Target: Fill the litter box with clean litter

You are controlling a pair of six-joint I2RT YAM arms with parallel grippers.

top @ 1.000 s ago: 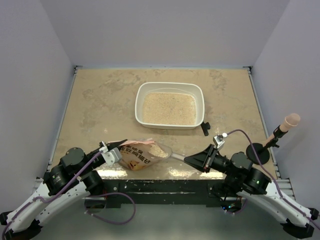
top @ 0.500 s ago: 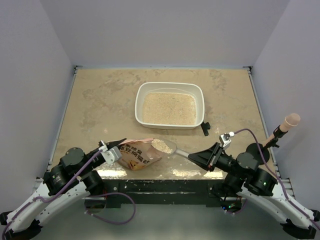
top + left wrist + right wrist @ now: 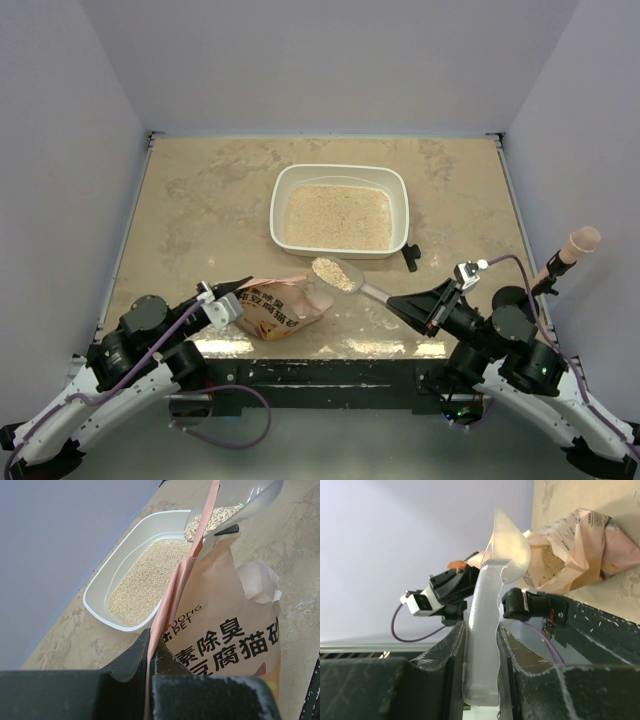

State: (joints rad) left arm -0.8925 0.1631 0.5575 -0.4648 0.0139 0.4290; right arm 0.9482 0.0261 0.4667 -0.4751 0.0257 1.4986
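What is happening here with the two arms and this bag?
The robot is partway through filling a cat tray. The left arm's jaws are shut on the top edge of the orange-pink bag, holding its mouth up. The right arm's jaws grip the handle of a clear scoop loaded with litter, which hangs between the bag and the white litter box. The box already holds a layer of granules.
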